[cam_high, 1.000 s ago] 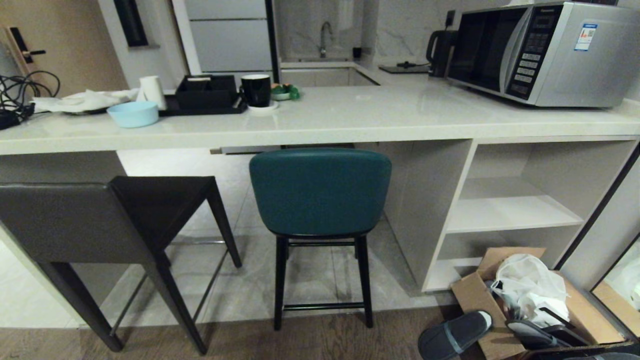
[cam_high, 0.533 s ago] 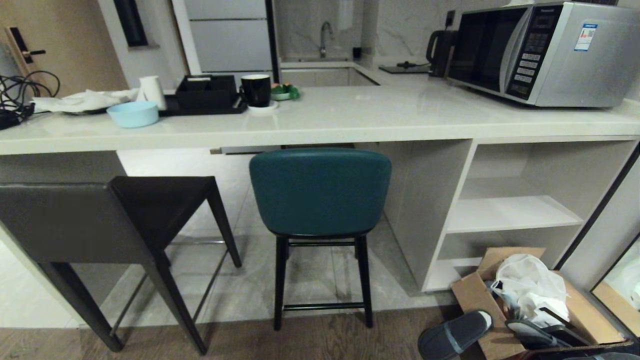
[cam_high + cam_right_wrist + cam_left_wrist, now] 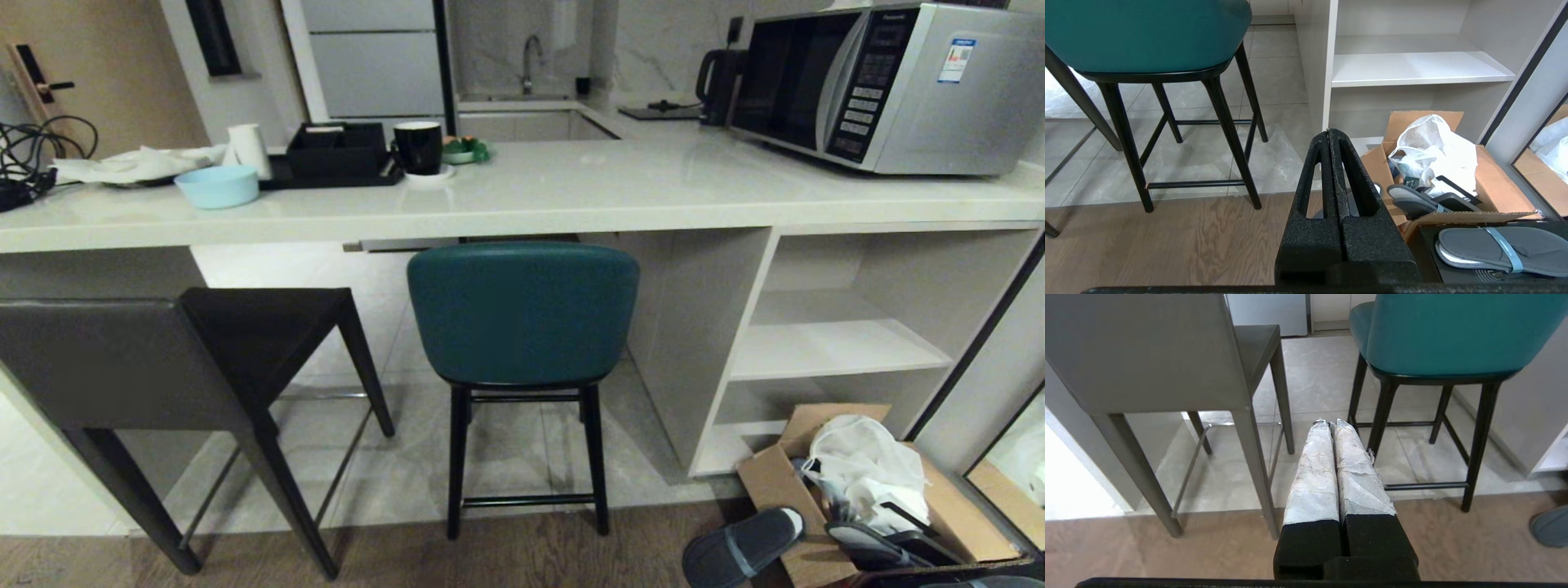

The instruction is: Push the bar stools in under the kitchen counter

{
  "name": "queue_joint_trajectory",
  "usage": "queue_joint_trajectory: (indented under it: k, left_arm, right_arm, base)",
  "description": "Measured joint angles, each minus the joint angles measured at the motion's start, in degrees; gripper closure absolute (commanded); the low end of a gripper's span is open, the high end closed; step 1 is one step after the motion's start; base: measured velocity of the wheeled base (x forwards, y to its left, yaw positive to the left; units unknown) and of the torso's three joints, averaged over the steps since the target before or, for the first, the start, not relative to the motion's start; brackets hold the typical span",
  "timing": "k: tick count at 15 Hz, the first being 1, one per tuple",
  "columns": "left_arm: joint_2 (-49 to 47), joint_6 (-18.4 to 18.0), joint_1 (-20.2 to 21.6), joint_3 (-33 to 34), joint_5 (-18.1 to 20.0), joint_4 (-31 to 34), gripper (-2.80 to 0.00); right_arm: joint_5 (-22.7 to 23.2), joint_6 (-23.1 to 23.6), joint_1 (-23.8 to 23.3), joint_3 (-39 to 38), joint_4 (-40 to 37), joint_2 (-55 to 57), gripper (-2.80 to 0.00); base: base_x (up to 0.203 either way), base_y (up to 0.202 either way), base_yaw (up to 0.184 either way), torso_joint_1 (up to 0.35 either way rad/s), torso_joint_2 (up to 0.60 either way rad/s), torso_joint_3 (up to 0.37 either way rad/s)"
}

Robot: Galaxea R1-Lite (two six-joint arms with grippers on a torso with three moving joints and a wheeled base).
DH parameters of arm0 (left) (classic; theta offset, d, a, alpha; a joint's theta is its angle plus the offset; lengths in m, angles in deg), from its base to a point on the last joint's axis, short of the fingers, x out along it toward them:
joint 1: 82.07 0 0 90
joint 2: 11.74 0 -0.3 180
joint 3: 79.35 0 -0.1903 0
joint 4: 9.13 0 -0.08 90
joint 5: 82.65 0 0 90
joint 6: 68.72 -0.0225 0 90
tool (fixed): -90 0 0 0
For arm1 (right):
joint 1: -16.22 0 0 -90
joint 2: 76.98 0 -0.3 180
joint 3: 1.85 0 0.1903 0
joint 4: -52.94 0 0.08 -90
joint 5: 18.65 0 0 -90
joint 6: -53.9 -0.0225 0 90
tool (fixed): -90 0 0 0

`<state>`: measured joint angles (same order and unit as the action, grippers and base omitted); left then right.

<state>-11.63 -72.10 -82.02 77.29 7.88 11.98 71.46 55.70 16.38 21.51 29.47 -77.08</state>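
Observation:
The teal bar stool [image 3: 522, 314] stands in front of the white kitchen counter [image 3: 522, 204], its rounded back just below the slab edge. At the left, the dark grey bar stool [image 3: 155, 359] stands farther out and turned at an angle. Neither arm shows in the head view. My left gripper [image 3: 1331, 424] is shut and empty, well above the floor, pointing between the grey stool [image 3: 1147, 351] and the teal stool [image 3: 1453, 335]. My right gripper [image 3: 1329, 132] is also shut and empty, to the right of the teal stool [image 3: 1147, 32], pointing at the counter's open shelves [image 3: 1412, 65].
On the counter top are a microwave [image 3: 890, 82], a kettle [image 3: 718, 82], a black mug [image 3: 418, 147], a black tray [image 3: 335, 155], a blue bowl [image 3: 217, 186] and cables [image 3: 33, 163]. A cardboard box [image 3: 865, 498] with a bag and slippers [image 3: 743, 547] sits on the floor at the right.

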Motion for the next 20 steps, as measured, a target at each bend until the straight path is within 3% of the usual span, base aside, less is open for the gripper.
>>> queue_joint_trajectory:
  k: [20]
  left_arm:
    - [0.0,0.7,0.0,0.0,-0.1,0.0,0.00]
  right_arm:
    - [0.0,-0.1,0.0,0.0,0.1,0.0,0.00]
  base:
    - [0.000,0.000,0.000,0.000,0.00,0.000]
